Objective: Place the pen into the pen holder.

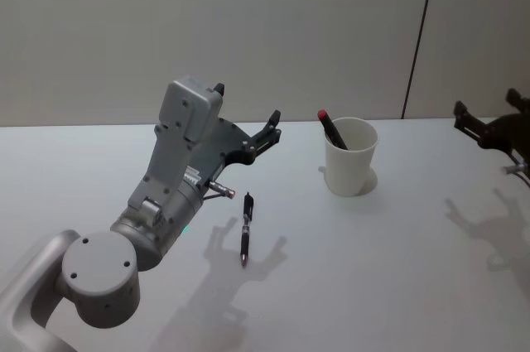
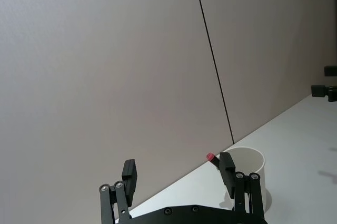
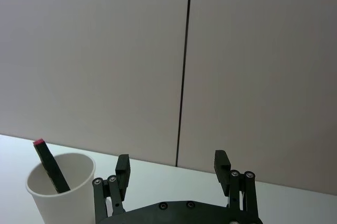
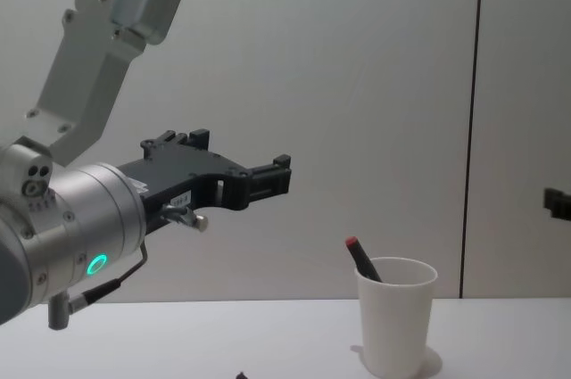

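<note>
1. Reaching for a pick looks to be the step in hand: a dark pen (image 1: 246,229) lies flat on the white table (image 1: 397,286), not yet gripped, to the near left of the pen holder (image 1: 350,161).
2. The pen holder, a white paper cup, stands upright toward the far middle of the table. A red-tipped pen (image 1: 332,129) already leans inside it against the left side of the rim.
3. The left gripper (image 1: 247,102) hangs above the table, just beyond the lying pen, and points toward the far wall (image 1: 248,21) rather than down. Its jaws are spread wide with nothing between them.
4. The left arm comes in from the near left, its forearm slanting up and away with the wrist held high. In the chest view the gripper sits well above the level of the cup's rim.
5. The next move probably calls for:
   - pitching the wrist downward and lowering over the middle of the pen, with the jaws set across its barrel
   - closing, lifting and carrying the pen right to the cup's mouth, clear of the red-tipped pen already there
6. The right gripper (image 1: 489,112) is moving at the far right, well apart from the cup. Its jaws are also open and empty.
</note>
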